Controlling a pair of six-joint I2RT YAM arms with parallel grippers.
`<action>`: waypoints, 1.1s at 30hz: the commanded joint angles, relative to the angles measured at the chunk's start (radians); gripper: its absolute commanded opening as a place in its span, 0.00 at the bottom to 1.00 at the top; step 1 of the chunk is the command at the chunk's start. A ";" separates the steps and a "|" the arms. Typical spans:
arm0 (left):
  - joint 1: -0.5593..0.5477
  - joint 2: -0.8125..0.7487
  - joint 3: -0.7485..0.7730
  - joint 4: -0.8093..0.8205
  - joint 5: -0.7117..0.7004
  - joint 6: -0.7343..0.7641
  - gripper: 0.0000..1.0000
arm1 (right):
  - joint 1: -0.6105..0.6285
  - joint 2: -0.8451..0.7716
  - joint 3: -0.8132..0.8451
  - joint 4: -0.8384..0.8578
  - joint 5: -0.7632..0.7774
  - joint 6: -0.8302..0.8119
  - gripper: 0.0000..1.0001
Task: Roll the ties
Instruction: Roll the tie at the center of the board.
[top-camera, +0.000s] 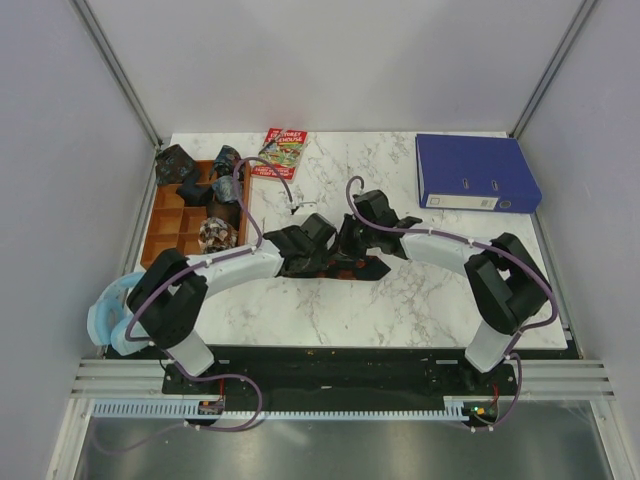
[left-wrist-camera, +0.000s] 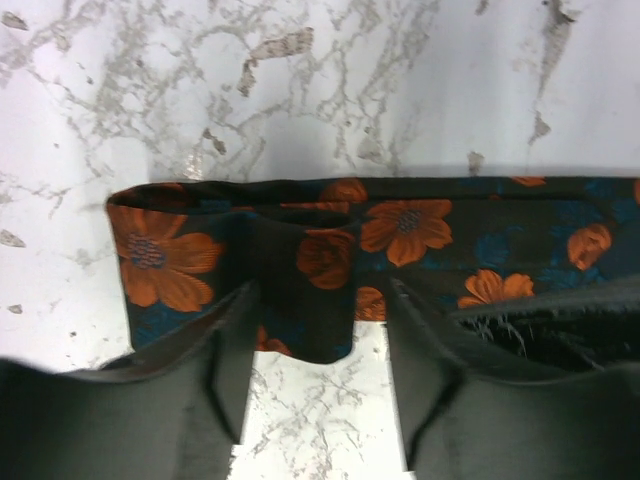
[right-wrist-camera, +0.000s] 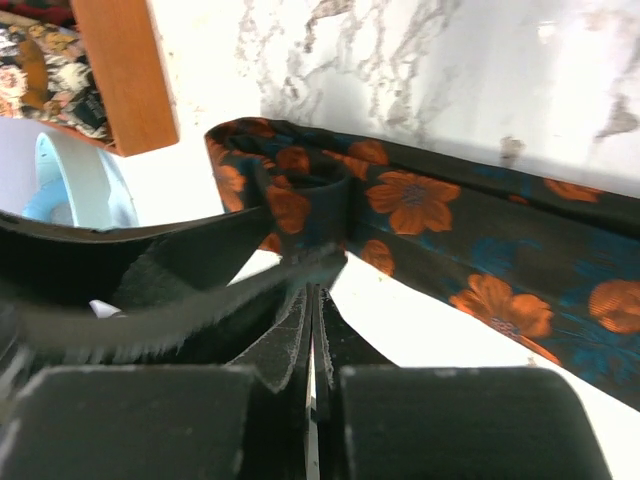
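Seen from above, the white-and-black left arm (top-camera: 230, 268) and right arm (top-camera: 440, 245) meet over the middle of the white marble-patterned table (top-camera: 420, 300). They hide part of the long black fabric tie with orange flowers (left-wrist-camera: 410, 225), and its right end and a strip with orange flowers show beneath them. The left arm partly covers a light blue object (top-camera: 105, 318) at the table's 8 o'clock edge, and it cannot be identified.

The blue lever-arch binder (top-camera: 475, 170) lies flat at 1 o'clock. The brown wooden compartment tray (top-camera: 172, 238) is at 10 o'clock and the red-and-green booklet (top-camera: 283, 152) at 11 o'clock. Small dark patterned tie bundles (top-camera: 228, 162) sit in the tray, too small to read in detail.

In the left wrist view the long tie lies flat on the table, running from 9 to 3 o'clock and cut off at 3. Teal shows between its flowers. Its 9 o'clock end is folded back on itself, and a narrow flap points toward 6 o'clock.

The left claw (left-wrist-camera: 320, 300) stands with its jaws apart on either side of that flap. Bare table shows between the flap and the 3 o'clock finger, so it grips nothing. The right claw (right-wrist-camera: 316, 275) has its fingers pressed together, with the tips above the table, clear of the folded end. No fabric is pinched between them.
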 joint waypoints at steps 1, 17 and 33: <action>-0.009 -0.091 -0.020 0.026 0.030 0.011 0.66 | -0.006 -0.032 0.030 -0.060 0.039 -0.030 0.04; 0.090 -0.338 -0.101 0.000 0.144 0.082 0.79 | 0.059 0.061 0.185 -0.066 0.010 -0.018 0.04; 0.321 -0.381 -0.322 0.216 0.438 0.091 0.78 | 0.091 0.166 0.179 -0.028 0.021 -0.031 0.02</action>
